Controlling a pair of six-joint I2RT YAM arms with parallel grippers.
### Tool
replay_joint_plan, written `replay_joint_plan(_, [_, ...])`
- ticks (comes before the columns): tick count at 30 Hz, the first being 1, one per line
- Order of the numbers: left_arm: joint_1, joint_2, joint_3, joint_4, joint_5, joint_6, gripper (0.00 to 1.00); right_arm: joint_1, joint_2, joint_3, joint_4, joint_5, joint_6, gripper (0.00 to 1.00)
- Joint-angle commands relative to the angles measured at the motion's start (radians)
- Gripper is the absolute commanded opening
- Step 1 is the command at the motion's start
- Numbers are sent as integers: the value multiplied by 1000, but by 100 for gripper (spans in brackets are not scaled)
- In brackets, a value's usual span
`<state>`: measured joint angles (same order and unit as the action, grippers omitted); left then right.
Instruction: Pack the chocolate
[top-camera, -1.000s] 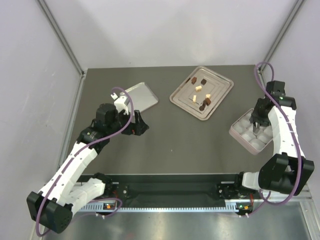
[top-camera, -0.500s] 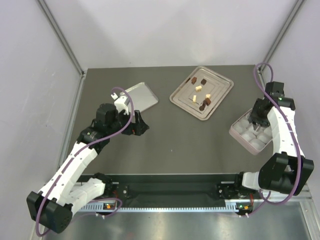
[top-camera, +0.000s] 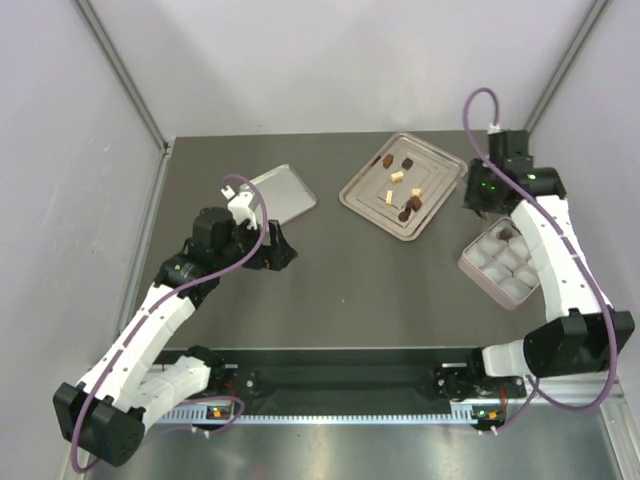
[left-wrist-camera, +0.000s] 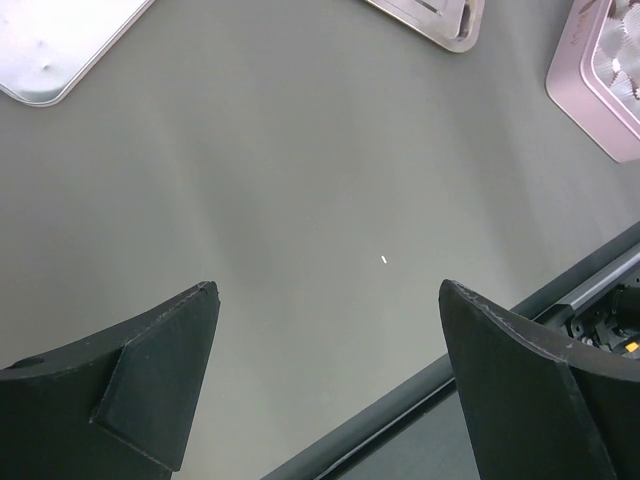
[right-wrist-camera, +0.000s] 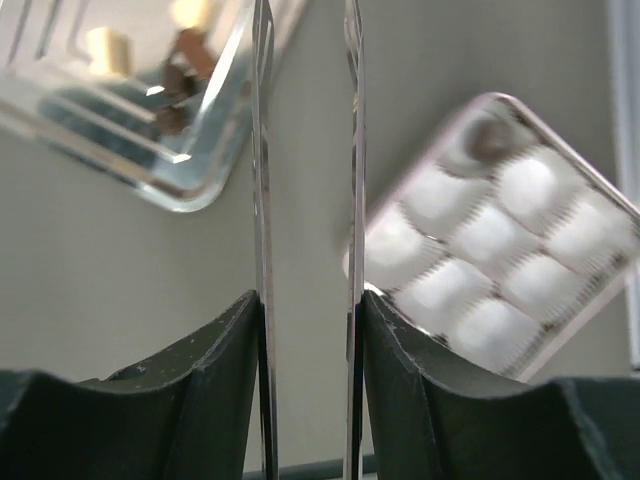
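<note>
Several chocolate pieces (top-camera: 405, 190), dark brown and tan, lie on a silver tray (top-camera: 440, 160) at the back middle; they also show in the right wrist view (right-wrist-camera: 180, 62). A pink box (top-camera: 470, 268) with white cups sits at the right, and one dark chocolate (top-camera: 508, 234) lies in its far cup, also in the right wrist view (right-wrist-camera: 490, 140). My right gripper (top-camera: 480, 207) hovers between tray and box, its thin blades (right-wrist-camera: 305, 60) slightly apart with nothing between them. My left gripper (top-camera: 281, 248) is open and empty over bare table (left-wrist-camera: 330, 330).
An empty silver tray (top-camera: 280, 192) lies at the back left, just beyond my left gripper; its corner shows in the left wrist view (left-wrist-camera: 50, 50). The table's near edge rail (left-wrist-camera: 420, 400) shows in the left wrist view. Cage posts stand at the back corners.
My right gripper has lifted out of the pink box and moved back and left toward the chocolate tray. A dark piece now lies uncovered in the box's far cup. The left arm has not moved.
</note>
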<state>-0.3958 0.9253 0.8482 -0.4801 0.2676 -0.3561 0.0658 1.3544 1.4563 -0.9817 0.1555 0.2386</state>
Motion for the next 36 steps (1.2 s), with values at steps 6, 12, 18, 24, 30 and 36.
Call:
replay_joint_plan(6, [-6, 0, 0, 18, -44, 20, 96, 238, 182, 27, 155, 47, 60, 43])
replay_joint_plan(12, [-6, 7, 3, 11, -61, 23, 96, 347, 322, 85, 232, 82, 80, 43])
replay_joint_plan(18, [-6, 1, 5, 3, -90, 29, 96, 390, 448, 151, 259, 105, 91, 43])
replay_joint_plan(24, [-6, 7, 8, 1, -96, 32, 96, 410, 529, 190, 261, 134, 93, 43])
replay_joint_plan(30, [-6, 10, 9, 1, -94, 32, 96, 416, 552, 188, 244, 141, 100, 39])
replay_joint_plan(36, [-6, 9, 9, 1, -94, 32, 96, 413, 513, 196, 216, 139, 103, 30])
